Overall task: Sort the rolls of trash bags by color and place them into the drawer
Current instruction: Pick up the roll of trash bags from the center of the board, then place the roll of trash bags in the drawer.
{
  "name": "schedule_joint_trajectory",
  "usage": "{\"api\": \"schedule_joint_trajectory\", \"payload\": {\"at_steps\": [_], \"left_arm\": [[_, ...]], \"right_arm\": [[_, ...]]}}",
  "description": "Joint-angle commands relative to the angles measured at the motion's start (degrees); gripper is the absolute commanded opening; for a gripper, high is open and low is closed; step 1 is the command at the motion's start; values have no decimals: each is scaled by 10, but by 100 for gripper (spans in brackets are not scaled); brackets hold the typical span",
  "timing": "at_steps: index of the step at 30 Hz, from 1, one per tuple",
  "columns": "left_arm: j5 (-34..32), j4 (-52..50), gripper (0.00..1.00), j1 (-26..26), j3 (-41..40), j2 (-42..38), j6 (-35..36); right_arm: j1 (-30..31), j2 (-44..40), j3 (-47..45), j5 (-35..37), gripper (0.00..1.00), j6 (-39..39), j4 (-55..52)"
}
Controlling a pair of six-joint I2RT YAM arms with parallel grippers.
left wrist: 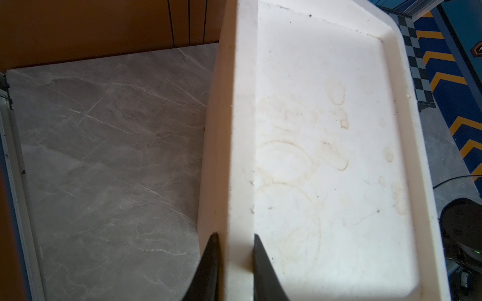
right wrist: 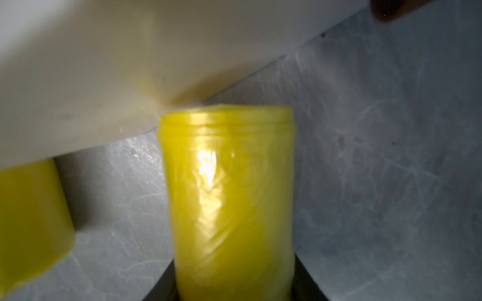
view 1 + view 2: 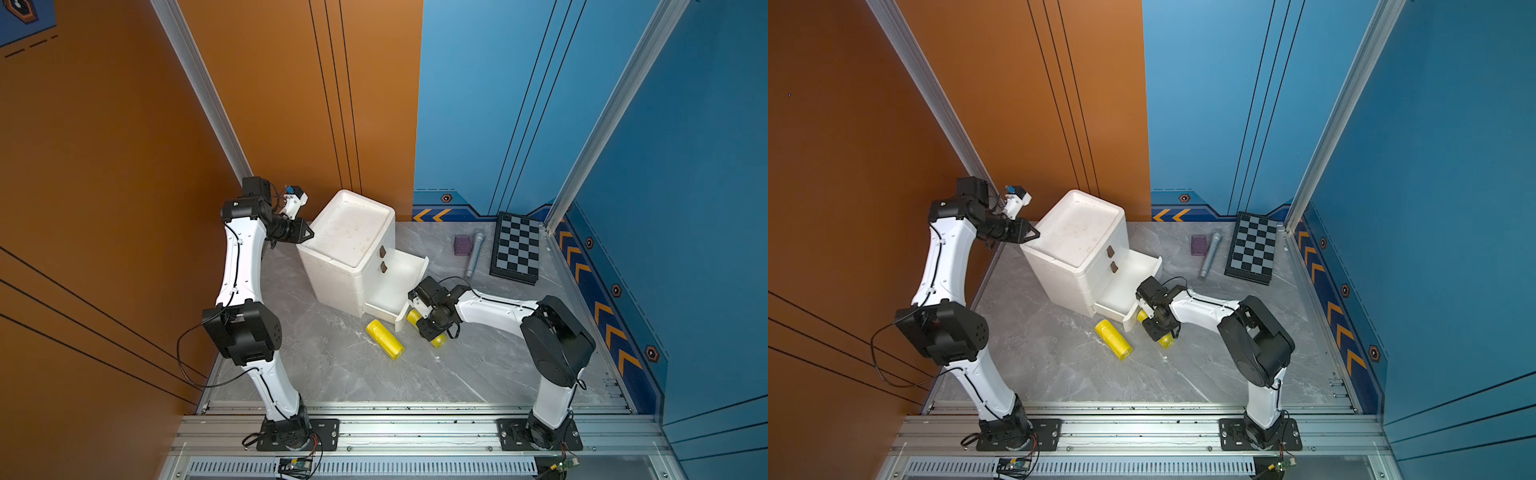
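- Step in hand: picking up a yellow roll [image 2: 229, 195] of trash bags for the open bottom drawer [image 3: 415, 262], which looks empty
- This roll lies on the tabletop with its far end touching the drawer's near right corner. The right gripper [image 2: 232, 256] straddles it with a finger on each side, but I cannot tell whether they are clamped on it yet
- The second yellow roll [image 3: 385, 339] lies free just left of it, near the drawer front
- No pink or green rolls are in view, and the two upper drawers are shut
- The left gripper [image 1: 233, 237] is clenched on the raised rim of the white drawer cabinet [image 3: 349, 232] at its left corner, apparently steadying it
- Next move, as I judge it: close firmly, lift clear of the drawer wall, carry the roll over and lower it in. The soft film may slip or squash
- Surface: grey marbled tabletop [image 3: 332, 374], with an aluminium rail along the near edge
- Room: orange wall left, blue walls far and right
- At far right lie a chessboard [image 3: 517, 249], a grey flashlight-like tube [image 3: 475, 253] and a small purple box [image 3: 462, 245]
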Motion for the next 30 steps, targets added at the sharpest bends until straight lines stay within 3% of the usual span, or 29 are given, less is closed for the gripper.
{"api": "schedule_joint_trajectory", "payload": {"at_steps": [1,8,15,19,23,26,30], "left_arm": [[113,18,0,5,14,-64,-48],[117,18,0,4,18,-57,-47],[119,18,0,5,26,-51,-46],[119,17,0,3,28,-50,-47],[120,17,0,1,27,-49,-48],[119,17,0,1,27,-52,-48],[119,18,0,3,29,-55,-45]], "right_arm": [[-6,-25,2,14,34,9,-23],[-17,-91,-28,-43,29,30,-76],[-93,-165,-13,-173,29,102,-95],[-118,-149,41,-209,29,217,-59],[-123,-98,77,-262,29,363,65],[-127,-53,101,-272,30,473,166],[-127,9,147,-264,33,565,220]]}}
